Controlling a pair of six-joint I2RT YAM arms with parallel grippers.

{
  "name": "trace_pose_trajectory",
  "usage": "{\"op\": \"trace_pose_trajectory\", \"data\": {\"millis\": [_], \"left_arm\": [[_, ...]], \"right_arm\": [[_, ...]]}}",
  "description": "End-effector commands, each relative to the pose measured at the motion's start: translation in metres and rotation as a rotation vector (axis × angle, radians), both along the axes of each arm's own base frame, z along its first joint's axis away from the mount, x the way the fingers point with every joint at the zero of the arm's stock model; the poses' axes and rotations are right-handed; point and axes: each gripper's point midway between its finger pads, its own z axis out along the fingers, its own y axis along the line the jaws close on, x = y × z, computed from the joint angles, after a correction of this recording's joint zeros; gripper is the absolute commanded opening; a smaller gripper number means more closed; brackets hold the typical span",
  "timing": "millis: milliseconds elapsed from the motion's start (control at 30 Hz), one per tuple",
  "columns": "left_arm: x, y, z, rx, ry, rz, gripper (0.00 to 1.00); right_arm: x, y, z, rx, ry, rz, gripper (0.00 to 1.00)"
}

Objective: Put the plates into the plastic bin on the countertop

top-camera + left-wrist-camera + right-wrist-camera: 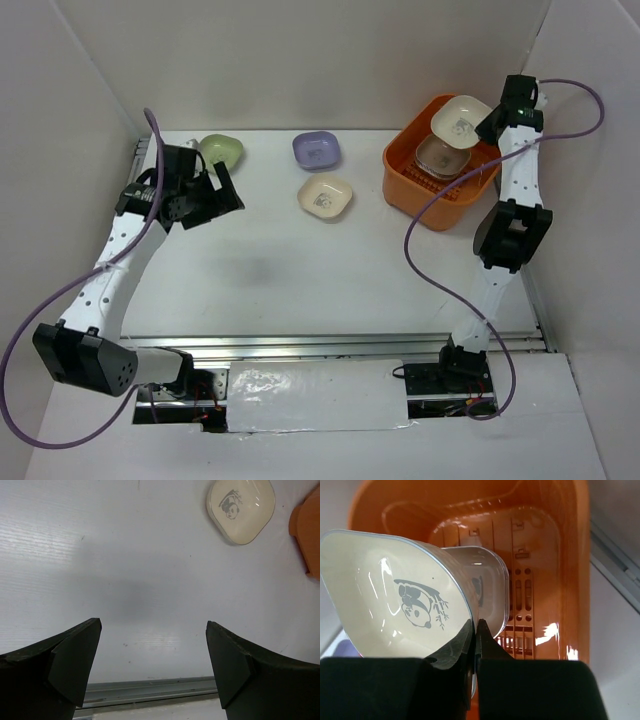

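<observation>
My right gripper [476, 625] is shut on the rim of a cream plate [395, 610] with a panda print and holds it tilted above the orange plastic bin [555, 555]. In the top view that cream plate [460, 118] hangs over the bin [410, 185], with more plates [442, 157] stacked inside. On the countertop lie a green plate [222, 151], a lilac plate [317, 150] and a cream plate [325, 195]. My left gripper [215, 197] is open and empty at the left, beside the green plate. Its wrist view shows the cream plate [241, 506] and the bin's edge [306, 530].
White walls enclose the countertop [260, 270] on three sides. A metal rail [330, 345] runs along its front edge; it also shows in the left wrist view [150, 690]. Purple cables hang off both arms.
</observation>
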Motion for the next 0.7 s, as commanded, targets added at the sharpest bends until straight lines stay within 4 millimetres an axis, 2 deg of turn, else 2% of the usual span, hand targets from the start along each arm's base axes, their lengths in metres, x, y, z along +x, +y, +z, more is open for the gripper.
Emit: {"op": "trace_pose_trajectory", "data": {"millis": [0, 133, 200, 233, 267, 300, 367, 400, 467, 500, 533, 567, 633, 667], "left_arm": [[0.008, -0.002, 0.036, -0.006, -0.127, -0.061, 0.99], [0.017, -0.006, 0.028, -0.008, -0.090, -0.074, 0.99], [0.021, -0.007, 0.027, -0.012, -0.090, -0.078, 0.99], [0.024, -0.010, 0.022, -0.016, -0.078, -0.083, 0.99], [0.027, -0.012, 0.022, -0.026, -0.081, -0.089, 0.99], [0.029, -0.014, 0.020, -0.033, -0.077, -0.095, 0.99], [0.036, -0.021, 0.011, -0.054, -0.054, -0.110, 0.99], [0.042, -0.024, 0.001, -0.065, -0.029, -0.110, 0.99], [0.049, -0.032, -0.010, -0.107, -0.004, -0.115, 0.99], [0.059, -0.039, -0.019, -0.124, -0.001, -0.120, 0.99], [0.063, -0.044, -0.029, -0.140, 0.014, -0.118, 0.99], [0.077, -0.055, -0.036, -0.191, 0.003, -0.117, 0.99], [0.086, -0.072, -0.053, -0.267, 0.019, -0.106, 0.99], [0.103, -0.084, -0.061, -0.312, -0.009, -0.115, 0.99]], "right_arm": [[0.014, -0.003, 0.006, -0.009, -0.051, 0.036, 0.04], [0.025, 0.004, -0.013, 0.013, -0.047, 0.062, 0.05], [0.029, 0.009, -0.016, 0.026, -0.054, 0.082, 0.14], [0.031, 0.008, -0.018, 0.031, -0.057, 0.083, 0.44], [0.031, 0.011, -0.016, 0.035, -0.060, 0.086, 0.65], [0.033, 0.014, -0.007, 0.032, -0.080, 0.095, 0.99], [0.033, 0.017, 0.013, 0.024, -0.119, 0.098, 1.00], [0.031, 0.021, 0.042, 0.024, -0.178, 0.106, 1.00], [0.026, 0.028, 0.081, 0.031, -0.261, 0.134, 1.00], [0.014, 0.037, 0.124, 0.032, -0.344, 0.156, 1.00], [0.006, 0.044, 0.148, 0.034, -0.396, 0.169, 1.00], [-0.019, 0.055, 0.186, 0.028, -0.464, 0.186, 1.00], [-0.041, 0.080, 0.218, 0.022, -0.536, 0.236, 1.00], [-0.066, 0.094, 0.231, 0.017, -0.555, 0.262, 1.00]]}}
